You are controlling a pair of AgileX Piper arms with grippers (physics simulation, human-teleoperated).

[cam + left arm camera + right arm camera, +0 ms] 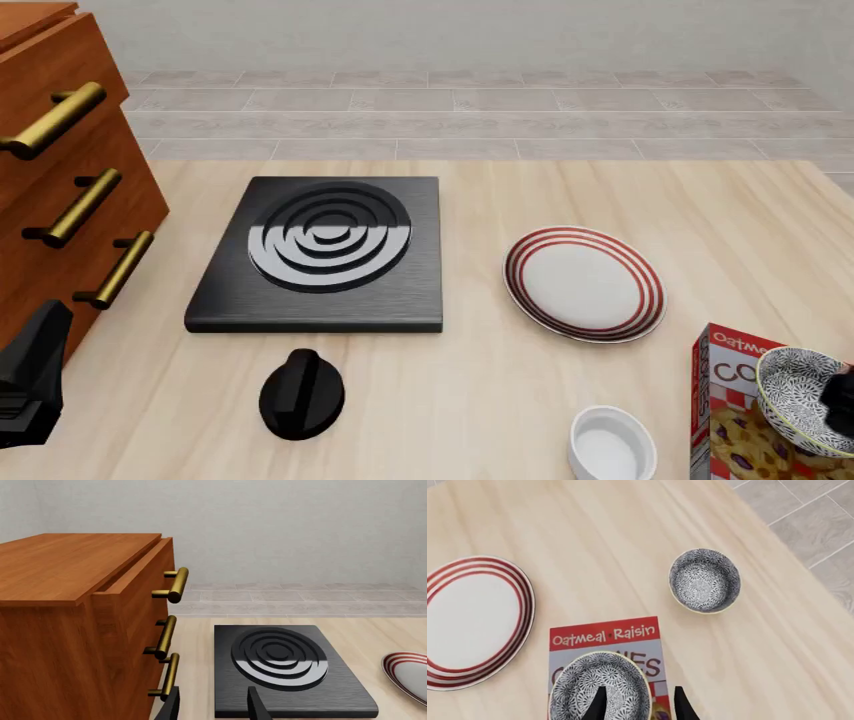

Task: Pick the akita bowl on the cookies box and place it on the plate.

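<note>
Overhead, right pincer (637,705) straddles akita bowl (599,687) rim, pointing down.

— Where's your speckled bowl (599,692)?
— On the red cookie box (607,640), covering its lettering; it looks tilted from the front, though you can't be sure.
— And your plate (583,283)?
— White, red-ringed, flat on the table, just beside the box and apart from it.

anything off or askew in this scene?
One oddity. An akita bowl sits on the cookies box rather than the table, with the right gripper at its rim. On the cabinet, the top drawer is shut. Nothing spilled or damaged.
</note>
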